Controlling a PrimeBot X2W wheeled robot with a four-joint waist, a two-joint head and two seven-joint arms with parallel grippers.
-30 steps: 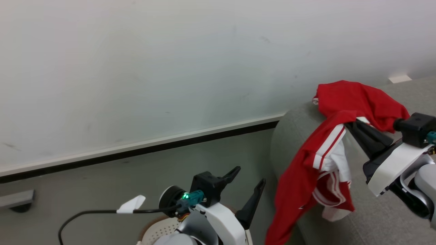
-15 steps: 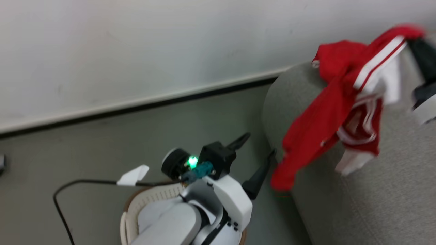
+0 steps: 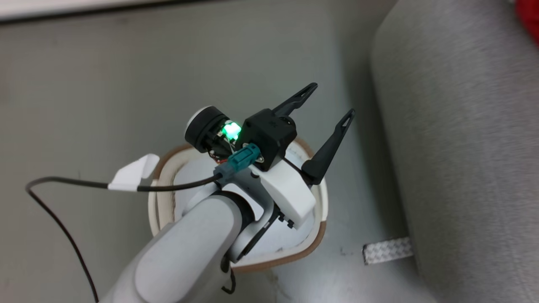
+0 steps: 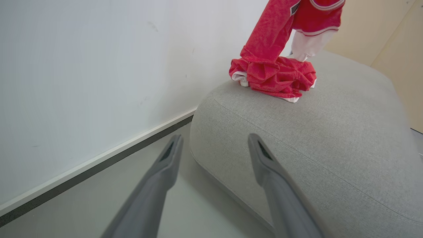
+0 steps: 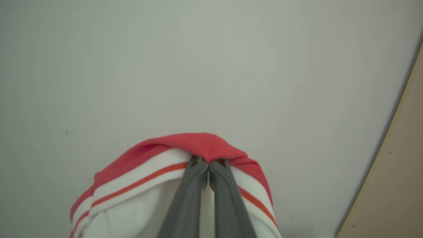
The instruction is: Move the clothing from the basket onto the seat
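Your left hand point(image 3: 332, 99) is hovering over the white perforated plastic laundry basket with the brown rim band point(image 3: 294, 257). Its two dark fingers are spreading wide and gripping nothing. The basket is standing on the grey floor point(image 3: 105, 84) just beside the rounded end of the large light grey fabric sofa point(image 4: 314, 132). A pale pad point(image 3: 191, 174) is showing inside the basket, past the forearm.

Your right hand point(image 5: 208, 164) is pinching a fold of the bright red garment with white stripe bands point(image 4: 274, 71), with both fingers pressing together on the cloth. In the left wrist view the garment is hanging down from above the sofa. Its lower end is lying bunched on top of the sofa's padded end, on the side next to the white wall point(image 4: 82, 66).

A black cable point(image 3: 63, 183) carrying a white tag point(image 3: 132, 172) is running out from the left wrist on the side away from the sofa. A patterned metal strip point(image 3: 387, 250) is lying on the floor at the sofa's base.
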